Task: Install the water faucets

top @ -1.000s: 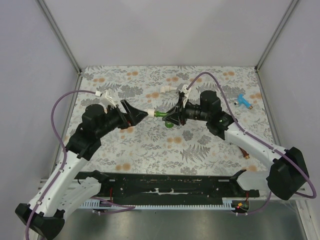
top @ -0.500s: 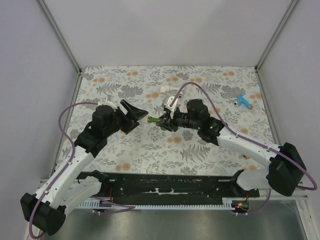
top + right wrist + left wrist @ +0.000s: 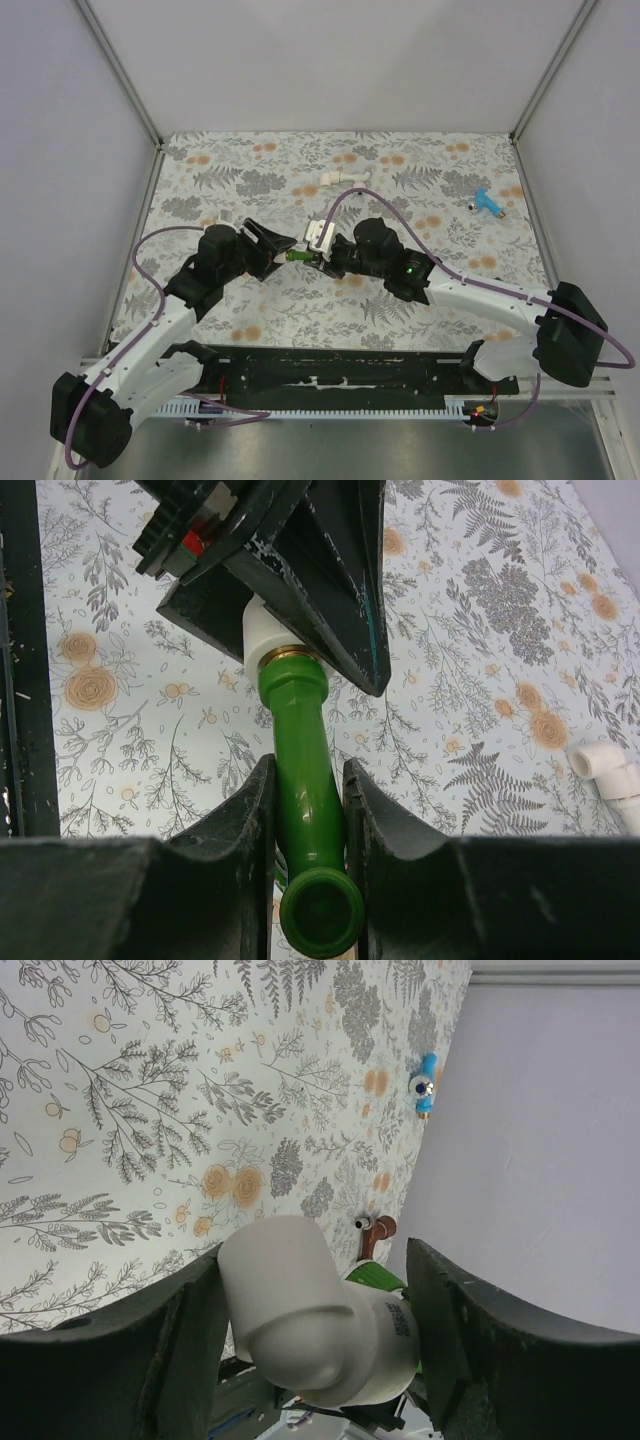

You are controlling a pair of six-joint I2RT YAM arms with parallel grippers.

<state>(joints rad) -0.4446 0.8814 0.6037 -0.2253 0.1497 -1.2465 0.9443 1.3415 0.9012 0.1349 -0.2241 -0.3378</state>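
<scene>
The bright green faucet (image 3: 305, 790) is clamped between the fingers of my right gripper (image 3: 305, 820), spout end toward the camera. Its brass-ringed end sits in a short white elbow fitting (image 3: 262, 635). My left gripper (image 3: 315, 1340) is closing on that elbow (image 3: 310, 1320), with the green faucet (image 3: 375, 1278) showing just behind it. In the top view the two grippers meet at mid-table, left (image 3: 272, 250) and right (image 3: 312, 257), with the green faucet (image 3: 297, 257) between them. A blue faucet (image 3: 488, 203) lies at the far right. A reddish-brown faucet (image 3: 377, 1235) shows in the left wrist view.
A second white elbow fitting (image 3: 330, 181) lies on the floral mat toward the back middle; it also shows in the right wrist view (image 3: 610, 770). Grey walls close the cell on three sides. A black rail (image 3: 330, 375) runs along the near edge.
Both grippers have moved down, the green faucet and the white elbow with them. My left gripper is closing; the right grip stays the same.
</scene>
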